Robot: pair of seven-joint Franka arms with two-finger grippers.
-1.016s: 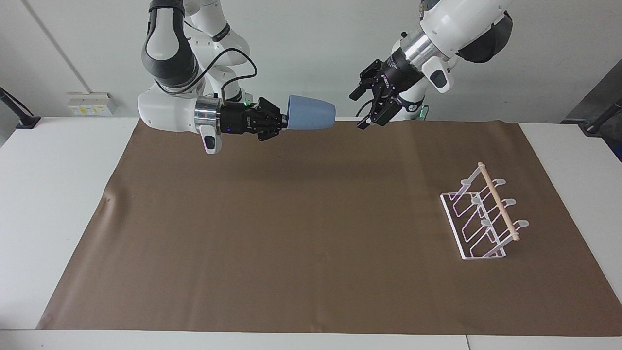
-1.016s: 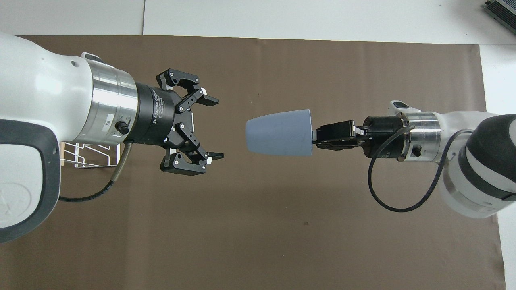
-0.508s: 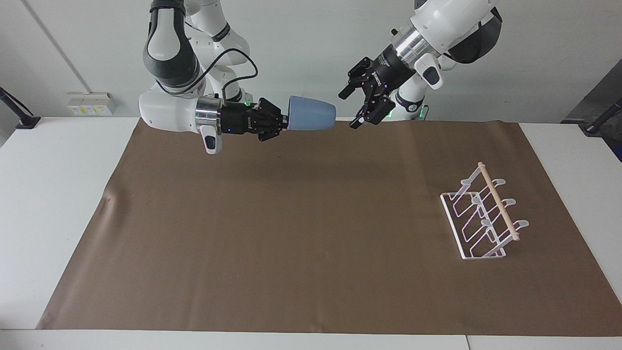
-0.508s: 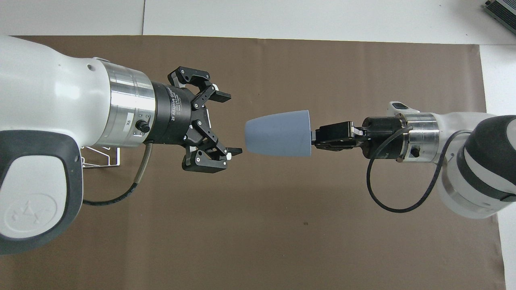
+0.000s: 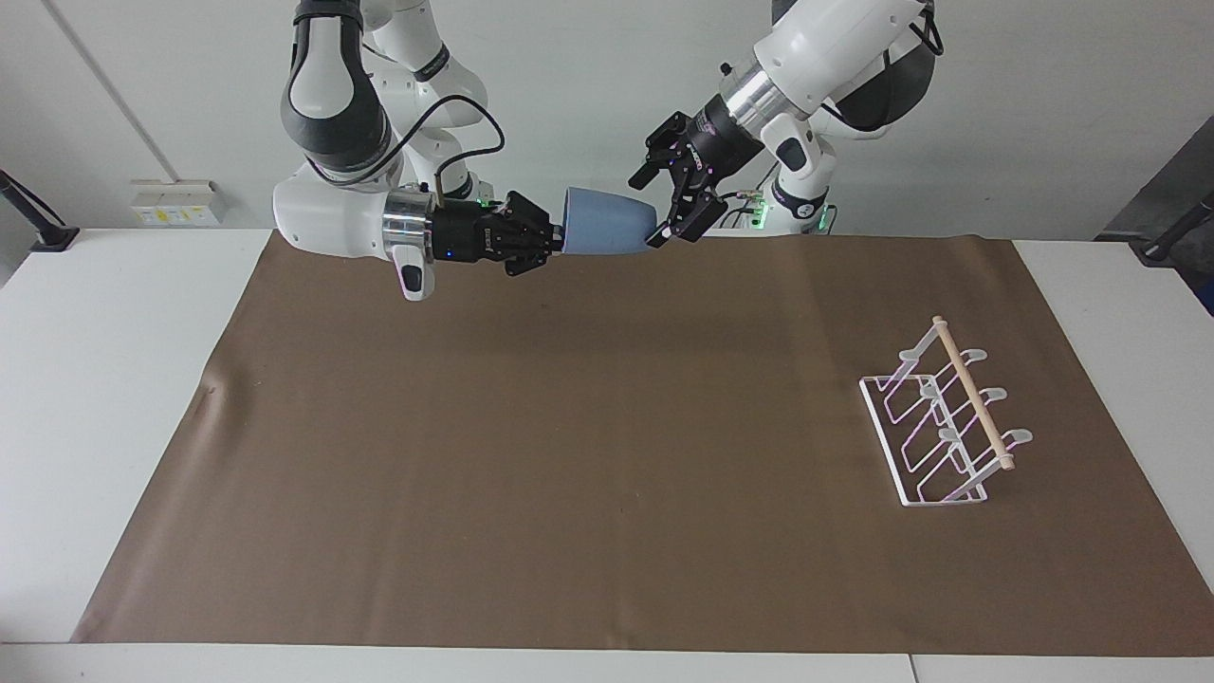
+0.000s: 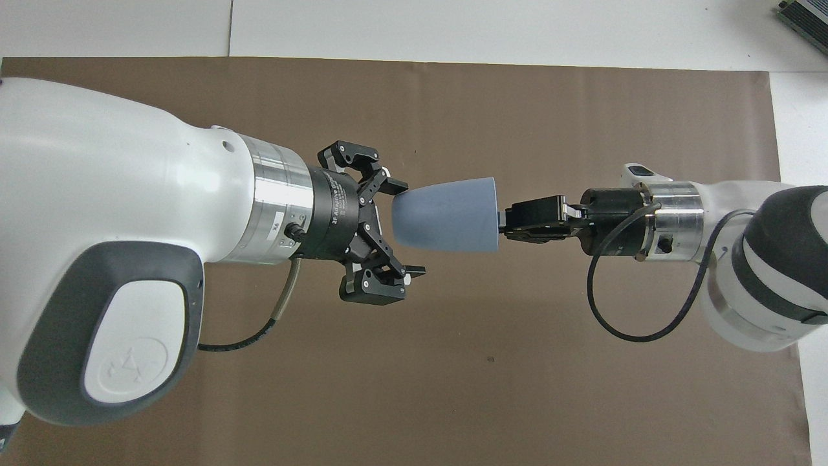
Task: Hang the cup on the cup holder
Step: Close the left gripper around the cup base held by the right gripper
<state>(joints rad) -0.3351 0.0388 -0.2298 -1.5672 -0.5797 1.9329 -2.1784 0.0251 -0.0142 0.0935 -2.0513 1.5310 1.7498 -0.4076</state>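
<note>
The brown mat (image 5: 607, 446) lies bare across its whole middle, with the cup holder (image 5: 944, 422) standing toward the left arm's end of the table, well apart from both arms. Up in the air over the mat's middle, the right gripper (image 5: 552, 232) is clamped on the rim of the cup (image 5: 607, 222), holding it sideways. The left gripper (image 5: 664, 201) has its fingers spread wide, right at the cup's narrow base
</note>
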